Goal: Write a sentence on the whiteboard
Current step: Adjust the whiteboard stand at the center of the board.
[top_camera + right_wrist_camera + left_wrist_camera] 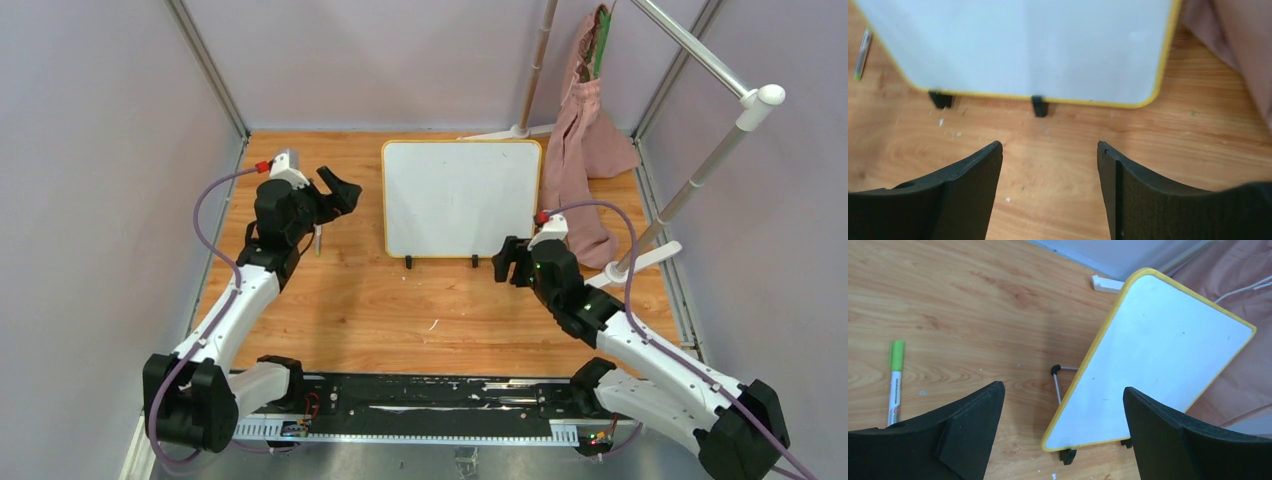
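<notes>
A: Biggest first. What have we got?

B: A wood bench (pixel 400 320). The whiteboard (pixel 460 198) stands on it toward the far side, approx mid-width, white face twd the arm bases, yellow frame all round. We'll place everything else vs. the whiteboard.

A: Is it upright?

B: It's propped up and seems to lean back a bit. We can't tell how much.

A: Next?

B: A pink cloth (pixel 590 150) hangs just right of the whiteboard. Its lower end is down on the wood by the whiteboard's right edge.

A: And the arms?

B: We see the left claw (pixel 338 192) left of the whiteboard, near the left edge and not touching. On the L wrist cam the jaws are wide apart w/ nothing held. The right claw (pixel 510 262) is just in front of the whiteboard's lower right corner, also clear of it. On the R wrist cam the jaws are apart too, w/ only bare wood btwn them.

A: Small stuff?

B: A marker (pixel 895 382) w/ a green cap lies flat to the left of the whiteboard, well clear of the frame. Smallest are the two black feet (pixel 1039 106) under the whiteboard's bottom edge, resting on the wood.
</notes>
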Controlling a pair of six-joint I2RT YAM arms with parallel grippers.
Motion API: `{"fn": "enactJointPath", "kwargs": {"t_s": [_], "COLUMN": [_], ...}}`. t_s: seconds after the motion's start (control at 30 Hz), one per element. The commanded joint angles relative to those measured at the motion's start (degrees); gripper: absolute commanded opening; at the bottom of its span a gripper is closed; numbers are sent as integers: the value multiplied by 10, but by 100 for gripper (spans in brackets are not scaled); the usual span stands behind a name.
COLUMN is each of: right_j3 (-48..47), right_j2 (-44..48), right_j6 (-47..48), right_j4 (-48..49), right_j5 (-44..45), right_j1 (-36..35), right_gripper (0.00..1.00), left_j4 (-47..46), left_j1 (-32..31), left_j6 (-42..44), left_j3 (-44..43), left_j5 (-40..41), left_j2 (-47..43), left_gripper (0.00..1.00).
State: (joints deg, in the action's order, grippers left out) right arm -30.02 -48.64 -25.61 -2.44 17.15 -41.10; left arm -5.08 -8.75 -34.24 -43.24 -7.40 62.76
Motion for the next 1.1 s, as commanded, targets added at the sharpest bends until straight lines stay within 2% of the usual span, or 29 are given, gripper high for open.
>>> {"fn": "enactJointPath", "kwargs": {"t_s": [0.0,0.13,0.47,0.57,0.73,1.07], "right_j3": [-19,-27,-75,-89,-96,-101], "right_j2": [5,-6,-100,-130,-167,-232], "right_j6": [-52,-55,-66,-70,-70,-73], "right_j4": [34,73,120,126,165,205], "right_j5": [-9,-27,-26,-43,-74,-99], "right_j1": [88,141,220,238,251,259], "right_gripper": [77,83,84,84,84,83], "left_j4": [-88,-166,-273,-336,-437,-457], "left_j1": [2,2,2,2,3,8], "left_j6": [6,-5,-100,-122,-156,-147], "left_j3": [27,45,23,29,52,50], "left_j5": [-48,-63,-92,-128,-140,-142], "left_j2": [-7,12,112,142,174,212], "left_gripper": [95,100,100,99,99,99]}}
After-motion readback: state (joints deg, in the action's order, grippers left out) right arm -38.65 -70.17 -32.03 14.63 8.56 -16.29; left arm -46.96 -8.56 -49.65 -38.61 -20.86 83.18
